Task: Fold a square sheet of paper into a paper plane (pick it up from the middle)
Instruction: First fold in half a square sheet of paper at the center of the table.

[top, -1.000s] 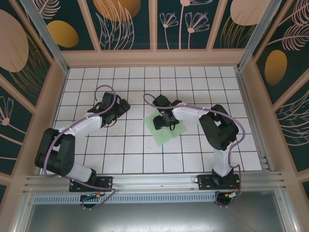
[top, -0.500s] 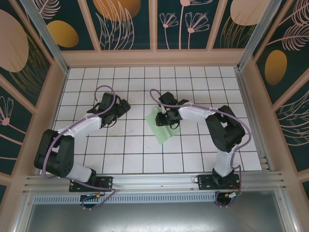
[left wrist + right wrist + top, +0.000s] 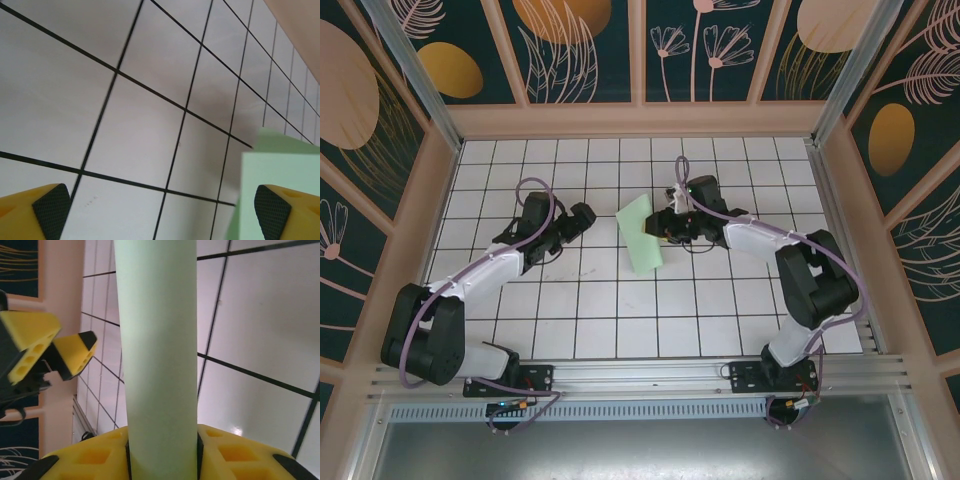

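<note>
The square sheet of paper (image 3: 640,236), pale mint green, is lifted off the white grid table and bent over into a curved, doubled shape. My right gripper (image 3: 661,227) is shut on its middle. In the right wrist view the sheet (image 3: 159,340) rises as a smooth rounded band from between the yellow fingers of that gripper (image 3: 162,460). My left gripper (image 3: 582,218) hangs open a tile or so left of the sheet, nothing between its fingers. In the left wrist view its pads (image 3: 49,207) stand wide apart and the sheet's edge (image 3: 280,160) shows at the lower right.
The white grid table (image 3: 580,320) is fenced by wooden walls (image 3: 640,120) at the back and sides. From the right wrist view the left gripper's yellow fingers (image 3: 55,352) sit left of the sheet, close to it. Open tiles lie in front of both grippers.
The right gripper has shut on the sheet's middle and raised it off the table, moving back; the flat sheet has bent over. The left gripper has edged right, still open.
</note>
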You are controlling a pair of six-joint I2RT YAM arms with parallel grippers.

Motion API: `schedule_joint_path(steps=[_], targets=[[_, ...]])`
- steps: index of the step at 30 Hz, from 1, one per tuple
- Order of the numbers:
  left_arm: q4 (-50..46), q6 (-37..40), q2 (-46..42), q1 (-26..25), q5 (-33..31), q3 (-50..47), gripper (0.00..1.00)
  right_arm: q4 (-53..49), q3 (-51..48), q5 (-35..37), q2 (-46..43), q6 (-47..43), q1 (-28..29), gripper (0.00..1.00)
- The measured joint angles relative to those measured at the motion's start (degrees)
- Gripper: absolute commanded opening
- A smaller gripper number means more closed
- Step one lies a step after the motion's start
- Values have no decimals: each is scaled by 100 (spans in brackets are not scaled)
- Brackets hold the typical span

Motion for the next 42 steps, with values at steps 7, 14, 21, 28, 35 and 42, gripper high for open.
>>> schedule_joint_path(steps=[7,14,21,28,35,42], targets=[[708,-153,22,-2,699,-437,87,-87,-2,358,544,63,-31,49],[1626,-514,299,-264,1327,-898,78,153,-127,280,643,330,-188,50],[2575,-892,833,-697,1762,-903,63,621,-308,-114,645,748,-299,52],[3512,-1287,1344,-861,2061,-907,56,1034,-426,-402,688,1154,-332,52],[4301,-1650,1738,-879,2293,-955,51,1298,-492,-601,706,1397,-352,53],[4634,-1823,1891,-909,2332,-973,39,1397,-511,-660,706,1486,-363,53]])
